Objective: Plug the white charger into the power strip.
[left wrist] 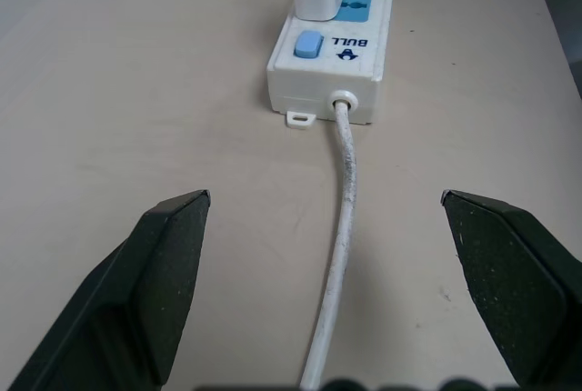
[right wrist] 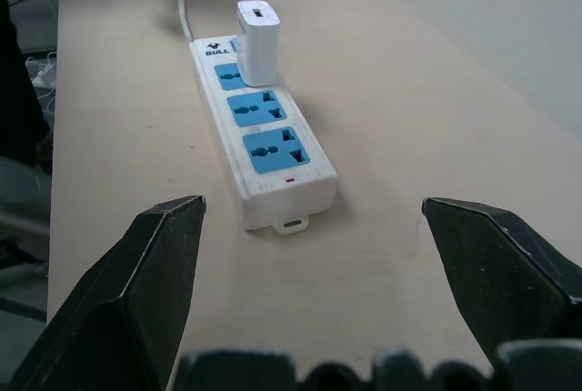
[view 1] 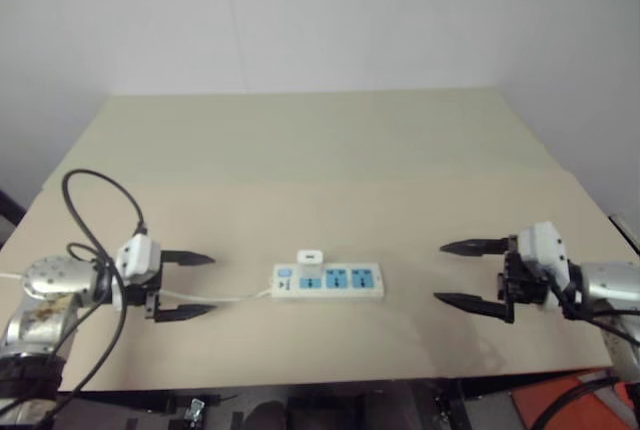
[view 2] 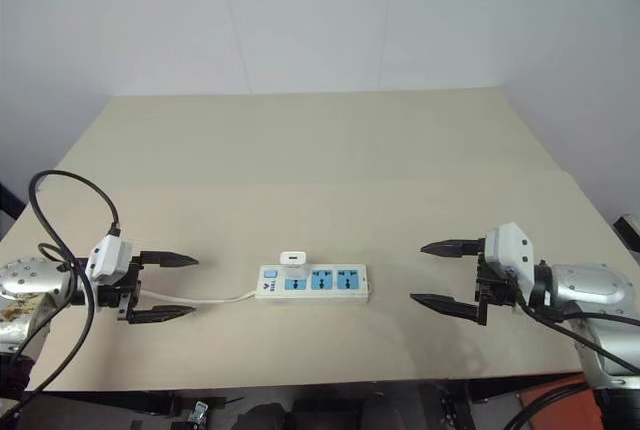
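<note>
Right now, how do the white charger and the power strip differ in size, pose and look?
The white charger is a small cube, while the power strip is a long bar, far larger. The charger stands upright in the socket nearest the switch; the strip lies flat on the table. The charger is plain white; the strip carries blue sockets, a blue switch and a thin cord. Both have white bodies.

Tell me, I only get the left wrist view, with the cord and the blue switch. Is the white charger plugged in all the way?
Observer: From the right wrist view, the white charger stands upright in the socket nearest the switch on the power strip.
Operator: Are other sockets free?
Observer: Two blue sockets are free.
Operator: Where's the other gripper?
Observer: The right gripper is open, well away from the strip's far end. The left gripper is open too.
</note>
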You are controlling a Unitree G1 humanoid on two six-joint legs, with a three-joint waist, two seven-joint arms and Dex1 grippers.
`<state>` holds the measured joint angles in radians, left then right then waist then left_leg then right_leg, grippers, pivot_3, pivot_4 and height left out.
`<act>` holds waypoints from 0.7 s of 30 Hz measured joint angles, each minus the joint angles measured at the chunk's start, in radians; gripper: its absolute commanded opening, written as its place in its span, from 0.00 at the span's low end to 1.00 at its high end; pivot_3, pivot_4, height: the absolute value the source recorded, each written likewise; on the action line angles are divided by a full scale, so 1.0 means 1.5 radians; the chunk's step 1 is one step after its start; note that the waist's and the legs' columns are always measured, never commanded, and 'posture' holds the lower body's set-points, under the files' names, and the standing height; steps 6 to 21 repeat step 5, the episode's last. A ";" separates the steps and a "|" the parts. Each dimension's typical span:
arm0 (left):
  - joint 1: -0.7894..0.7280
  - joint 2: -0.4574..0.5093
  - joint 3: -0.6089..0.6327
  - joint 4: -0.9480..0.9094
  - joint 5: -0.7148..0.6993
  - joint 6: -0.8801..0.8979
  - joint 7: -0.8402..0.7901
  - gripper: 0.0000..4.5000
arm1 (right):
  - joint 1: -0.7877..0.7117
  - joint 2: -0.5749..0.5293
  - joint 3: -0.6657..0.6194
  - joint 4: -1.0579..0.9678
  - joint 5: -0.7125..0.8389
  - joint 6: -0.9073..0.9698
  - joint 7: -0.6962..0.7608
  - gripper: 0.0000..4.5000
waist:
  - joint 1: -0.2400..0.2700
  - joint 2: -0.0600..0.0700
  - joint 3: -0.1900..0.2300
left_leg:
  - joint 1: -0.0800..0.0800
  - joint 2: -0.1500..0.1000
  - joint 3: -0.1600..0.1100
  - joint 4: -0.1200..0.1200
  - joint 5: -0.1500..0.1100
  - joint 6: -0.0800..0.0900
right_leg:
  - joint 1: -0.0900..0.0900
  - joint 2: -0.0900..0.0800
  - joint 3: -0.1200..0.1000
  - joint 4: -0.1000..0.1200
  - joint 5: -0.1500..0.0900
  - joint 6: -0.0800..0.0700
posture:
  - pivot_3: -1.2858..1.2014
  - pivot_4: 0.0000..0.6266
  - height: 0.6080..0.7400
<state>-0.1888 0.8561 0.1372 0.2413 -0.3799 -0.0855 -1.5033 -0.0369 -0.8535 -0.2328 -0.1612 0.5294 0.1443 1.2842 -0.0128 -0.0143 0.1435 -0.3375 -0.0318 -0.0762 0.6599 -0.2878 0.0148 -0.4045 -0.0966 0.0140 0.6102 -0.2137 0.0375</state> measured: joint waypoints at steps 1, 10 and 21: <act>0.005 0.000 0.001 -0.010 -0.006 0.003 0.000 0.99 | 0.012 -0.002 -0.004 -0.005 0.000 0.000 -0.002 1.00 | 0.001 0.000 0.000 | 0.000 0.000 0.000 0.000 0.000 0.000 | 0.000 0.000 0.000 0.000 0.000 0.000 | 0.52 0.24 1.00; 0.035 0.001 0.012 -0.041 -0.013 0.020 0.023 0.99 | 0.050 -0.010 -0.015 -0.014 -0.001 0.001 -0.012 1.00 | 0.000 0.000 0.000 | 0.000 0.000 0.000 0.000 0.000 0.000 | 0.000 0.000 0.000 0.000 0.000 0.000 | 0.52 0.24 1.00; 0.035 0.001 0.012 -0.041 -0.013 0.020 0.023 0.99 | 0.050 -0.010 -0.015 -0.014 -0.001 0.001 -0.012 1.00 | 0.000 0.000 0.000 | 0.000 0.000 0.000 0.000 0.000 0.000 | 0.000 0.000 0.000 0.000 0.000 0.000 | 0.52 0.24 1.00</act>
